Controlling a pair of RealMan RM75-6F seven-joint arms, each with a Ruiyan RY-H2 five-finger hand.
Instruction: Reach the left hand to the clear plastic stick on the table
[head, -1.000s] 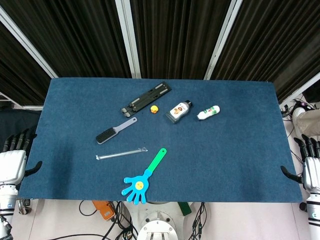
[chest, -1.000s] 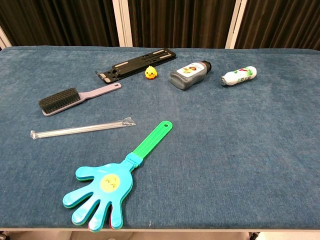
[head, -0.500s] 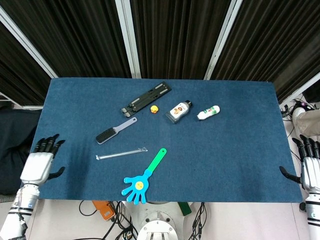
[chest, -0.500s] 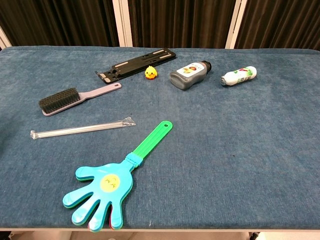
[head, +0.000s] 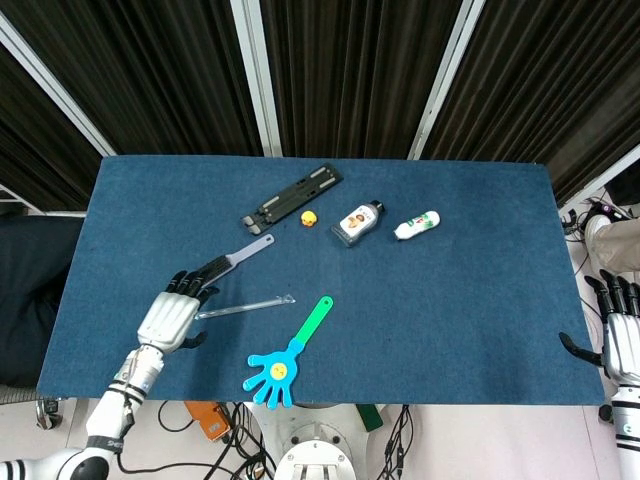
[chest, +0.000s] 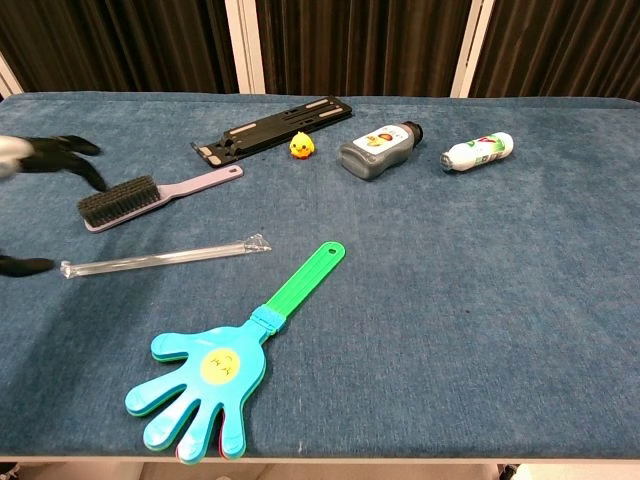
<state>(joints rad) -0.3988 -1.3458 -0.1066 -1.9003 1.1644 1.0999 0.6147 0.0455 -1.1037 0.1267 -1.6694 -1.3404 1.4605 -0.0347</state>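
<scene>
The clear plastic stick (head: 243, 306) lies left of centre on the blue cloth table (head: 470, 300), its long axis running left-right and slightly tilted. Our left hand (head: 172, 316), off the table edge a second ago, now hovers at its left end, fingers spread, holding nothing; we judge the reach nearly complete.

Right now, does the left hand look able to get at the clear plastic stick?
Probably yes. The left hand is open beside the near end of the clear plastic stick, nothing lying between them; the brush sits just beyond.
</scene>
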